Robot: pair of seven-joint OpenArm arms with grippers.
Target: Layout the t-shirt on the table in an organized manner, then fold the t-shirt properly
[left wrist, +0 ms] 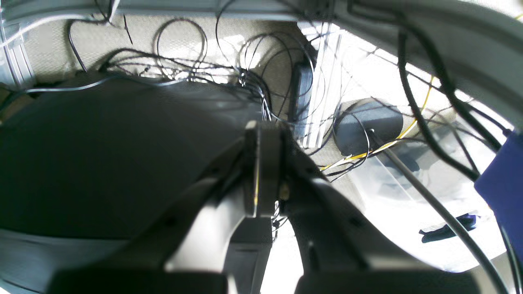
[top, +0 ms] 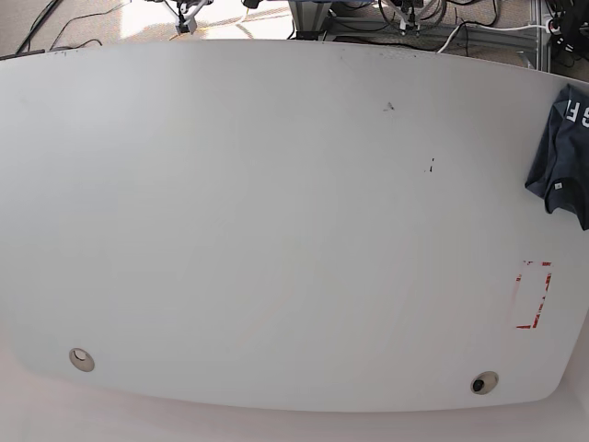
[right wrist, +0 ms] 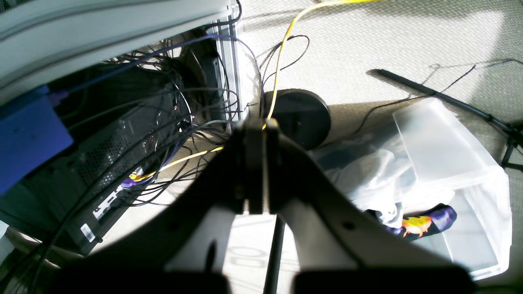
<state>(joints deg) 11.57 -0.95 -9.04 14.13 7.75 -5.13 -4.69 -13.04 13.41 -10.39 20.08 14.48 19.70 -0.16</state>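
Navy t-shirt [top: 563,152] — white table [top: 276,230].

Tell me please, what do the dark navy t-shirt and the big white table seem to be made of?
The dark navy-blue short-sleeved t-shirt looks like soft matte cloth, probably a cotton knit: it lies in limp folds at the table's edge, with white printed letters showing. The large white smooth table looks like a hard laminate or painted board with a slight sheen; the true material is uncertain.

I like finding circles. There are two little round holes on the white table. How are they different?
The left hole looks pale grey, while the right hole has a dark, nearly black middle. The left hole sits a little higher in the base view than the right hole. The right hole lies below the red rectangle outline; the left hole has only bare table around it. Both are small, round and near the table's near edge.
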